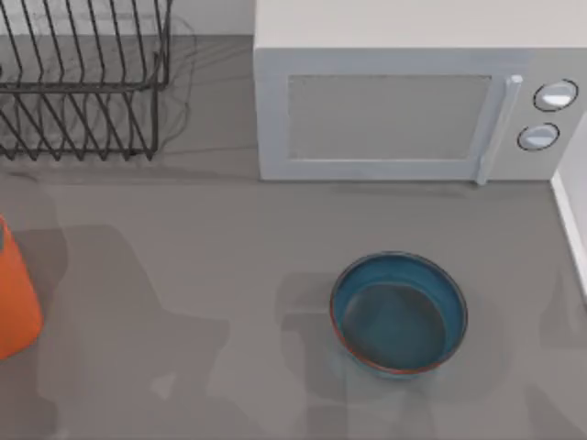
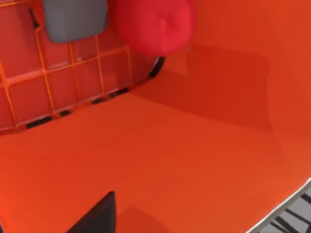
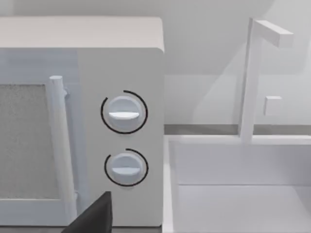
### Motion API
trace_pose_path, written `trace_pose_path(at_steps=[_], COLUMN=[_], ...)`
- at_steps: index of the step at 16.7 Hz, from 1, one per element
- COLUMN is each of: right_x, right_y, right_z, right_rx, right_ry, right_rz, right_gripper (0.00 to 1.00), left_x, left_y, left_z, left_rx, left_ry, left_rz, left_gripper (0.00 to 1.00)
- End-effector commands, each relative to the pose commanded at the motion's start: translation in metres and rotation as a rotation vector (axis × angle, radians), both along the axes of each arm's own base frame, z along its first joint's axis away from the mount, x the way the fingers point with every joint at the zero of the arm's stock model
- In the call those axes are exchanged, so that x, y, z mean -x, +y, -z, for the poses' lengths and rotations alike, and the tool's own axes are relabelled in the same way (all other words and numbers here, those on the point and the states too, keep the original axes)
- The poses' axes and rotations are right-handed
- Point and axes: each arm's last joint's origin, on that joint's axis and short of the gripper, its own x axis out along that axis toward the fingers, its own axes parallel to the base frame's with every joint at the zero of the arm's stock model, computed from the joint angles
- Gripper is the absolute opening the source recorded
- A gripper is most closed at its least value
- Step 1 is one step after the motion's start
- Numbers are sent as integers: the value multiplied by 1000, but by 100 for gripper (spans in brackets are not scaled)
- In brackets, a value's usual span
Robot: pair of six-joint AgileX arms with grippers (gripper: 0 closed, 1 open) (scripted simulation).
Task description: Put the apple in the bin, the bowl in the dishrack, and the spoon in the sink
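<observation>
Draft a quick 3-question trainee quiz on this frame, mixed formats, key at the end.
1. True or false: the bowl sits in the dishrack.
2. Multiple choice: in the left wrist view, the apple is seen against A) the microwave door, B) the orange inside of the bin, C) the sink floor.
3. Fill in: in the top view, the bowl stands on the table in front of the white ____.

Key:
1. False. It stands on the table, right of centre, apart from the rack at the top view's upper left.
2. B.
3. microwave.
</observation>
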Motion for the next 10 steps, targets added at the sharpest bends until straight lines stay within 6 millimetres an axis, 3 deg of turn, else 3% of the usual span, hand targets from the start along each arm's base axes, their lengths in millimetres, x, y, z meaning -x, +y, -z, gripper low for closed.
trace_pose_path(at_steps=[6, 10], right_x=[0, 0], right_y=[0, 0], right_z=[0, 0], right_rx=[0, 0], right_ry=[0, 0], right_rz=[0, 0], right_gripper=[100, 100], left_x=[38, 67], left_y=[-7, -12], left_z=[8, 17], left_rx=[-361, -729], left_ry=[-166, -264], left_rz=[317, 547], left_gripper=[100, 100])
